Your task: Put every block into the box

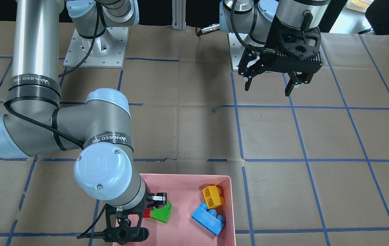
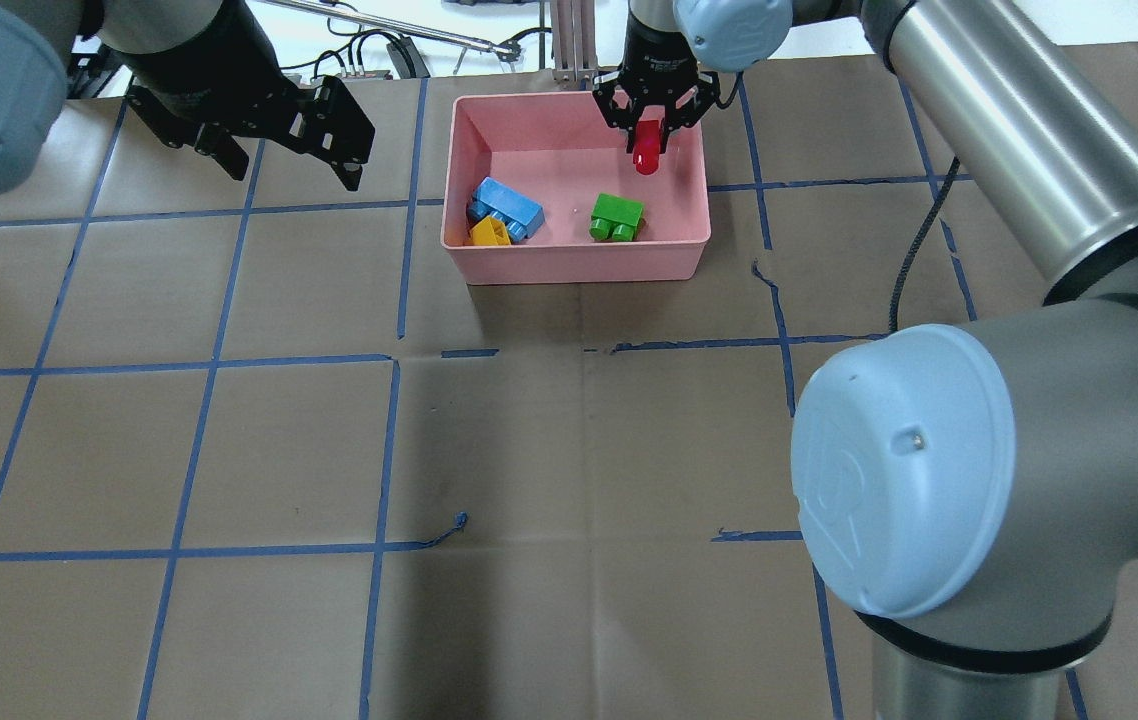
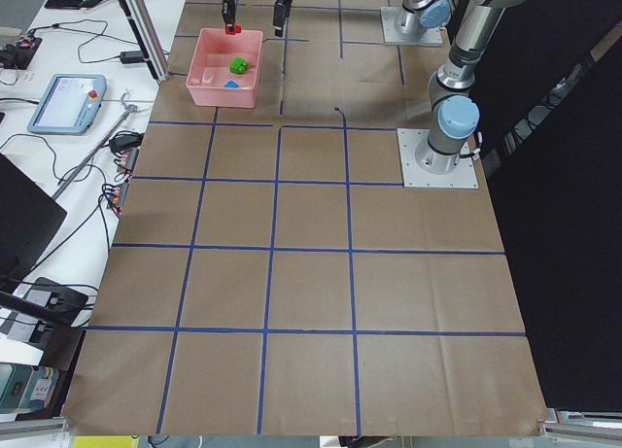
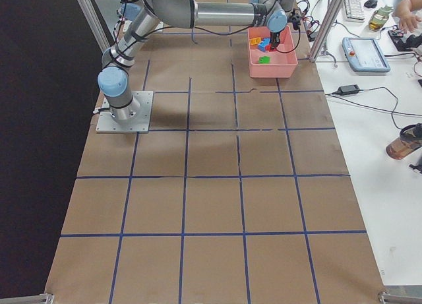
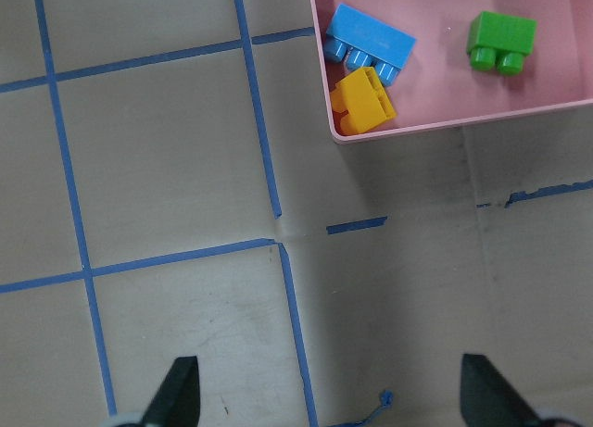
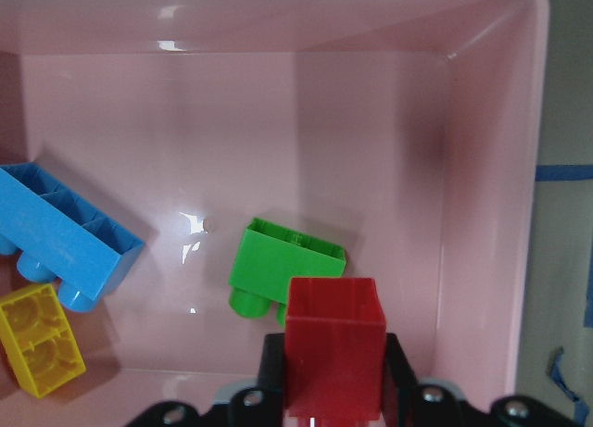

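Note:
The pink box (image 2: 579, 265) stands at the table's far middle. In it lie the green brick (image 2: 616, 217), the blue brick (image 2: 507, 205) and the yellow brick (image 2: 489, 233), which touches the blue one. My right gripper (image 2: 651, 135) is shut on the red brick (image 2: 646, 158) and holds it above the box's floor, near the green brick. The right wrist view shows the red brick (image 6: 334, 344) between the fingers, over the green brick (image 6: 278, 265). My left gripper (image 2: 291, 172) is open and empty, above the table left of the box.
Brown paper with blue tape lines (image 2: 399, 250) covers the table. A metal post (image 2: 574, 40) stands just behind the box. The right arm's elbow (image 2: 909, 480) looms large at the near right. Operator desks with devices (image 3: 63, 98) flank the table's far side.

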Robot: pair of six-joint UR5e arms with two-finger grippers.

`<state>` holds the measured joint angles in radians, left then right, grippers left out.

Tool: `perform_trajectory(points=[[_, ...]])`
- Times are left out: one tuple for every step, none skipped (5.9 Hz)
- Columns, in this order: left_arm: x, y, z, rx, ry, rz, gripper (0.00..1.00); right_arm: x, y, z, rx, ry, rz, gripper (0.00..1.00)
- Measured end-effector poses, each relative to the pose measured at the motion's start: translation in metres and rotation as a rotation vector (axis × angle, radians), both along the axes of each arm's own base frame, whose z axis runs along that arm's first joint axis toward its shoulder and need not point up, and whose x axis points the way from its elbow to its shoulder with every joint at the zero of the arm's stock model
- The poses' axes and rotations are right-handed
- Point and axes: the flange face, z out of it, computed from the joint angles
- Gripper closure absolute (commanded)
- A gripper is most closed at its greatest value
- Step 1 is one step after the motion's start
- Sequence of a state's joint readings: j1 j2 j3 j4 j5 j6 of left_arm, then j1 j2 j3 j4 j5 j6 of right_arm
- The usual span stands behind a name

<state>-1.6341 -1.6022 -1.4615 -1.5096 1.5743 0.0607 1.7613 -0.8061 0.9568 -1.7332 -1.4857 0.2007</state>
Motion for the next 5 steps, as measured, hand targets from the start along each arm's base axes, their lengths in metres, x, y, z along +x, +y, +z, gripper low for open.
perform_trajectory(points=[[0.0, -0.001, 0.002, 0.001, 0.007, 0.075, 0.0, 0.004, -0.003, -0.013, 0.006, -0.016, -0.016, 0.0], [0.0, -0.001, 0.003, 0.002, 0.01, 0.116, 0.0, 0.007, -0.004, -0.014, 0.013, -0.043, -0.048, 0.0], [0.0, -0.001, 0.003, 0.003, 0.011, 0.128, 0.0, 0.009, -0.003, -0.013, 0.021, -0.065, -0.078, 0.0], [0.001, -0.002, 0.003, 0.001, 0.012, 0.132, 0.0, 0.009, -0.003, -0.011, 0.023, -0.071, -0.088, 0.0], [0.001, -0.002, 0.004, 0.001, 0.012, 0.132, 0.0, 0.006, -0.002, -0.003, 0.019, -0.069, -0.09, 0.0]])
